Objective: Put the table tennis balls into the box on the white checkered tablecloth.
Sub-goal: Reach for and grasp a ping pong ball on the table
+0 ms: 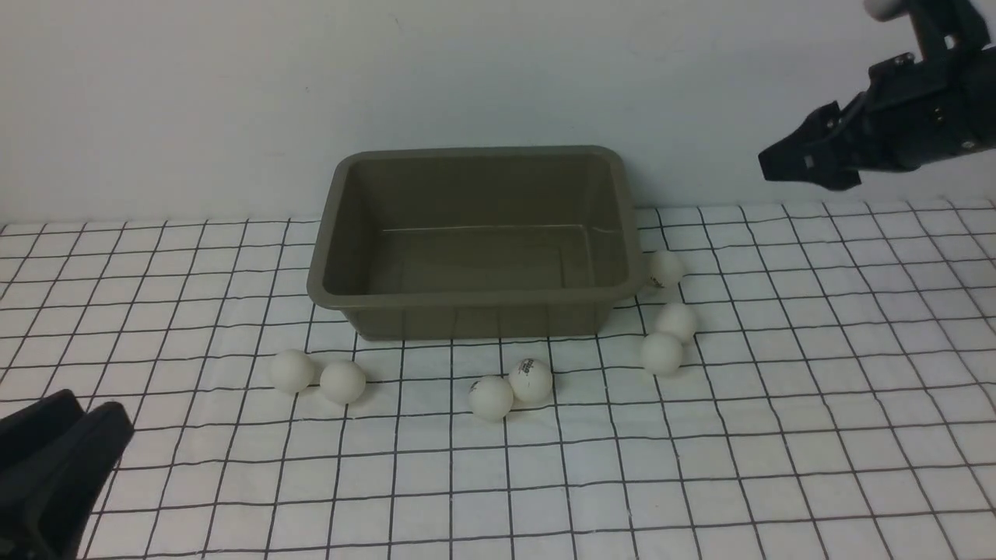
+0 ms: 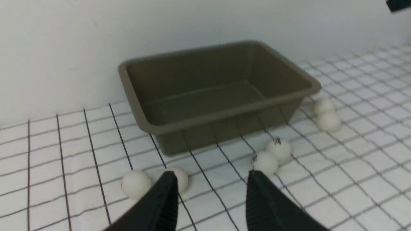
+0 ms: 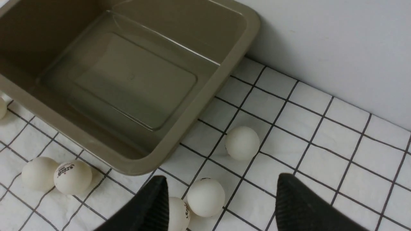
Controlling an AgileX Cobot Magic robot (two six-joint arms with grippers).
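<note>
Front view shows you all seven table tennis balls lying on the white checkered tablecloth, none of them inside the box. Four lie in two touching pairs along the box's near wall, ahead of your left claw: one pair is just beyond one fingertip and the other pair just beyond the other. That claw sits well above the cloth with its fingers parted by a moderate gap, holding nothing. The other three balls cluster by the box's right end, beneath and ahead of your right claw, which hangs well above the cloth, right of the box. Its fingers stand wide apart and it is empty too.
</note>
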